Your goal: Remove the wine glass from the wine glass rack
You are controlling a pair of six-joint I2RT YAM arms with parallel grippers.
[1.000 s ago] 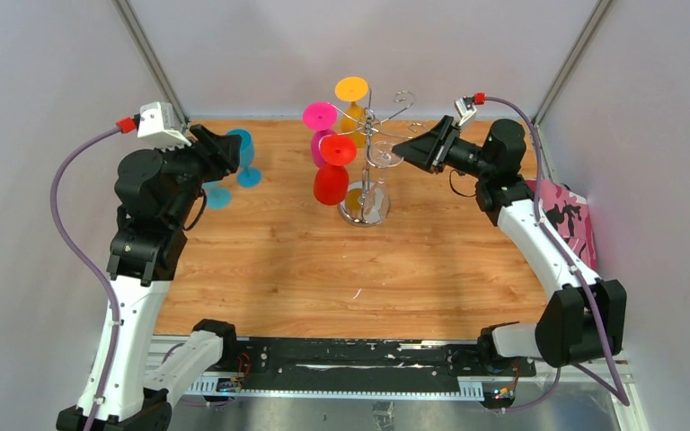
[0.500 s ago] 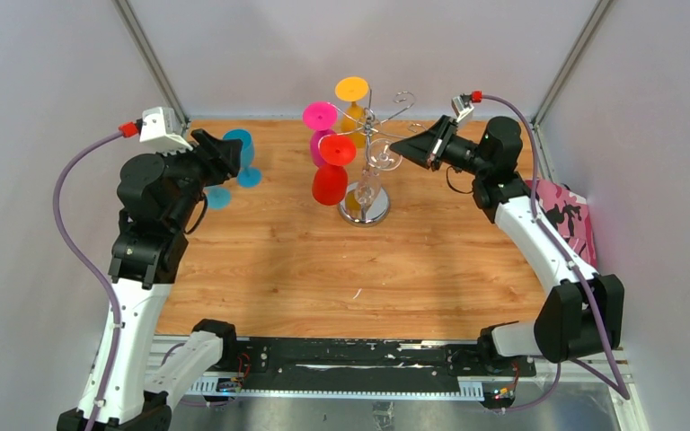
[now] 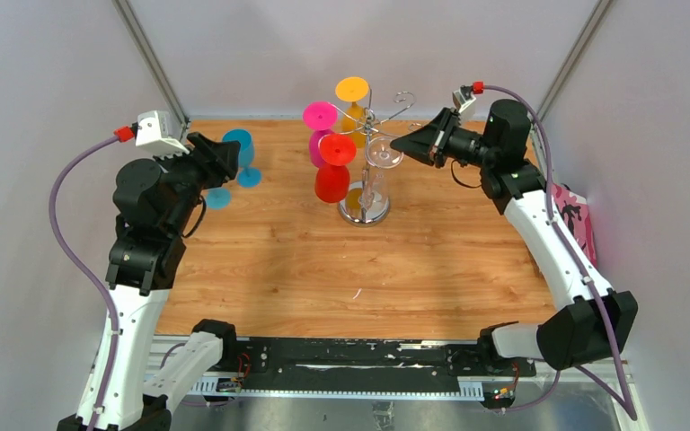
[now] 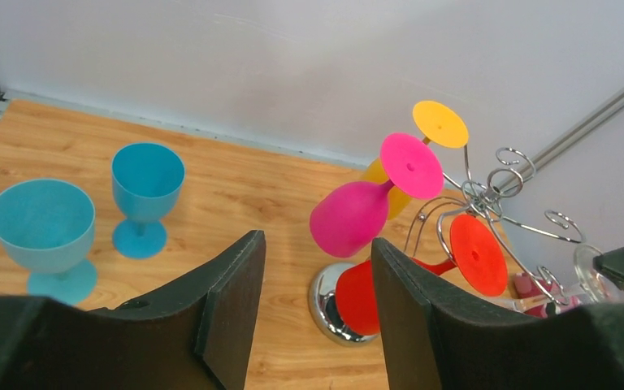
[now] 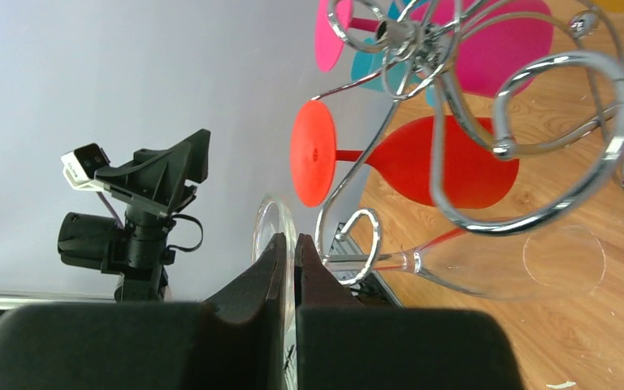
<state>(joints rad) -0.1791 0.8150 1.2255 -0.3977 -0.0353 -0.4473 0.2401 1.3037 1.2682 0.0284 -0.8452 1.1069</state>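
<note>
Where the right gripper (image 5: 291,244) reaches the rack, we find its two fingers pressed together on the thin round foot of the clear wine glass (image 5: 422,262). This gripper is therefore closed and gripping the glass by the edge of its foot. We see the wine glass hanging bowl-down and tilted on the right side of the wine glass rack (image 3: 373,215). Its stem runs past one of the curled chrome arms (the wrist view does not settle whether the stem sits inside the curl or just outside it). The rack stands on its round mirrored base near the far middle of the wooden table (image 3: 323,269). Three more glasses hang from the other arms:

- a red glass (image 4: 357,296), lowest
- a pink glass (image 4: 349,218), above the red one
- an orange glass (image 4: 440,123), at the back

We find the left gripper (image 4: 317,248) open, its fingers well apart with nothing between them. It hovers above the table at the far left, well apart from the rack. Two goblets stand upright on the table near it: a darker blue goblet (image 4: 148,183) farther back and a paler blue goblet (image 4: 42,223) nearer the left edge. The two goblets are near each other and not touching.
</note>
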